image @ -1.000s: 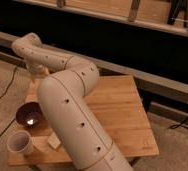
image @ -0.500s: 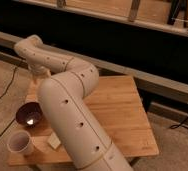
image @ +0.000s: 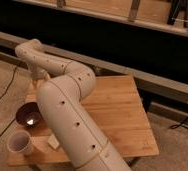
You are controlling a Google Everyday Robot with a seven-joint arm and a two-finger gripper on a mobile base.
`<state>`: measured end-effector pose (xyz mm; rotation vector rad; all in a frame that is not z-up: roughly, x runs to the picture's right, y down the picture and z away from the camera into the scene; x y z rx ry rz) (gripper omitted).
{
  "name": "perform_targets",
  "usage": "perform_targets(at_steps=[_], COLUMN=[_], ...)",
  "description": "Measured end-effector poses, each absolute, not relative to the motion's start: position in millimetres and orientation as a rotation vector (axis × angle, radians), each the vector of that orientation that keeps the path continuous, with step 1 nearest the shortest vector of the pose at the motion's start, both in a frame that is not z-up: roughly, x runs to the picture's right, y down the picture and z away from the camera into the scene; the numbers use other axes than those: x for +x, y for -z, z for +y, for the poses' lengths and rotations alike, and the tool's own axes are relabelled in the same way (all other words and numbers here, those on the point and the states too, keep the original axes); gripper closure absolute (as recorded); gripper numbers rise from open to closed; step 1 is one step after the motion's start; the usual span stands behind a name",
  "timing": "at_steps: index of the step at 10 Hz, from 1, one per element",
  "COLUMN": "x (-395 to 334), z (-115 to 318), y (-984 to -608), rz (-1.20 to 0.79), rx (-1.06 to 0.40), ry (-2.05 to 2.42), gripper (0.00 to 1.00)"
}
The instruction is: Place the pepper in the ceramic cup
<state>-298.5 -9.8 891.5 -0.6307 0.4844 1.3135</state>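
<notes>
The white ceramic cup (image: 19, 144) stands upright at the near left corner of the wooden table (image: 117, 110). The pepper is hidden from view. My big cream arm (image: 69, 115) sweeps from the bottom up over the table's left half and bends back down at the far left. My gripper (image: 38, 77) hangs there over the table's far left edge, well behind the cup, open, and I see nothing held in it.
A dark glossy bowl (image: 29, 114) sits between the gripper and the cup. A small pale piece (image: 52, 142) lies right of the cup. A long metal rail (image: 152, 82) runs behind the table. Cables (image: 2, 95) trail on the floor.
</notes>
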Motion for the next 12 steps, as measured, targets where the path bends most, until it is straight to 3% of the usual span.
perform_targets(at_steps=[12], x=[-307], z=[16], y=[-931], rz=[0.465], rx=[-0.617], ry=[-1.253], gripper=[0.35])
